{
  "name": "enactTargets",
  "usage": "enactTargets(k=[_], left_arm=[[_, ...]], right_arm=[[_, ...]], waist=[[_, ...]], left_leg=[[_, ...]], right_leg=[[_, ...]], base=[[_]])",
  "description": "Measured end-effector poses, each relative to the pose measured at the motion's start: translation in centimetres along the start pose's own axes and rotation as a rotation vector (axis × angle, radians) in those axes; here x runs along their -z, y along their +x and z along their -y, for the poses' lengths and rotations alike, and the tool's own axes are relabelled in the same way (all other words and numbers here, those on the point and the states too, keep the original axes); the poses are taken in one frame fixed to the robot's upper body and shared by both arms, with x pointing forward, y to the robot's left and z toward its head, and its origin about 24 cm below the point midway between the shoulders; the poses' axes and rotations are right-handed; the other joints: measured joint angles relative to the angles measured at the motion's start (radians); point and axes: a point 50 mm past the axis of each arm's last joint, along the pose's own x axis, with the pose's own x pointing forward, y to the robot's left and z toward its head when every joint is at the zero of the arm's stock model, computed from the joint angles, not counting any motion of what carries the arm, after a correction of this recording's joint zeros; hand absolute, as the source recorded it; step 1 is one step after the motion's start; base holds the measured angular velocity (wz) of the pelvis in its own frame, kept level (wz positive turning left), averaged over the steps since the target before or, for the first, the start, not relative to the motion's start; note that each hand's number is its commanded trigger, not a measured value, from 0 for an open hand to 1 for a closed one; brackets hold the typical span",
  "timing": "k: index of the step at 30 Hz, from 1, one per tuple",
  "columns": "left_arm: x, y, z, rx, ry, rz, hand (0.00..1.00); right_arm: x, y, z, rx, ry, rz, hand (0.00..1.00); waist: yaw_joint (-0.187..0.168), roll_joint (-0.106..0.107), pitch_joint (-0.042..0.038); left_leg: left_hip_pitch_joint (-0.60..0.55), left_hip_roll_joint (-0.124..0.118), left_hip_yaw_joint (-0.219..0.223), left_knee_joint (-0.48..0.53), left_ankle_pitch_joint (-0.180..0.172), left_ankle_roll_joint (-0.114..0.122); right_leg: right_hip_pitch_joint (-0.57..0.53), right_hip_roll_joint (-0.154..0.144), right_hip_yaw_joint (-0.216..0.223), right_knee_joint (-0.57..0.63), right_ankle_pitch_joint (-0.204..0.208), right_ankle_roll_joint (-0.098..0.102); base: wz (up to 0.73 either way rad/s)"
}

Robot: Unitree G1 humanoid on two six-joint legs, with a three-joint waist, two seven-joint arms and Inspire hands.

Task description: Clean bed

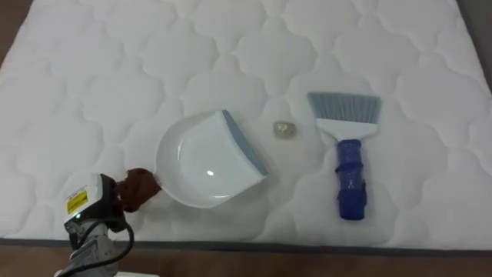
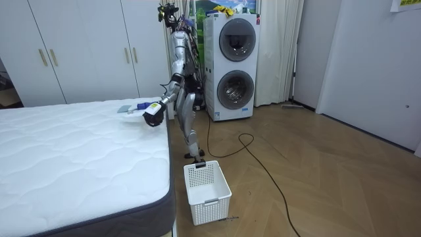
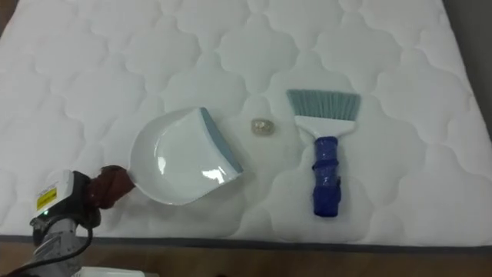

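Note:
A white dustpan (image 1: 201, 163) with a grey-blue lip lies on the white quilted bed (image 1: 92, 69), near its front edge. My left hand (image 1: 137, 189) is curled round the pan's reddish-brown handle at the lower left. A small crumpled scrap (image 1: 284, 129) lies just right of the pan's lip. Further right a brush (image 1: 350, 165) with a blue handle and grey-blue bristles lies flat, with its bristles pointing away from me. In the room view I stand at the side of the bed (image 2: 72, 158), with my arm (image 2: 152, 117) reaching over it.
The mattress edge (image 1: 246, 246) runs along the bottom of the eye view. A white basket (image 2: 207, 191) stands on the wood floor by the bed's corner. Stacked washing machines (image 2: 231, 66) are behind me, and white wardrobes (image 2: 79, 46) line the wall beyond the bed.

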Motion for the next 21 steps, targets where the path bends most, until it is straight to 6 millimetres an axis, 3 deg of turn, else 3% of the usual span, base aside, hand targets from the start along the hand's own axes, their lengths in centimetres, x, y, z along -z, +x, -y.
enactTargets(k=[10,21], left_arm=[[0.3,-0.4,-0.4,-0.122,0.084,0.046,1.00],[0.5,-1.3,0.4,-0.156,0.120,0.039,1.00]], right_arm=[[-4.6,0.2,0.0,0.079,0.192,0.130,0.00],[-7.5,-0.4,-1.0,0.185,0.245,0.191,0.00]], waist=[[-0.001,-0.006,0.0015],[0.001,-0.017,0.0050]], left_leg=[[-0.016,0.004,0.019,0.011,0.000,0.000],[-0.073,0.002,0.031,0.043,0.001,0.003]], right_leg=[[-0.021,0.001,0.017,0.011,0.000,0.000],[-0.096,-0.008,0.033,0.065,-0.002,0.003]], base=[[-0.05],[-0.04]])
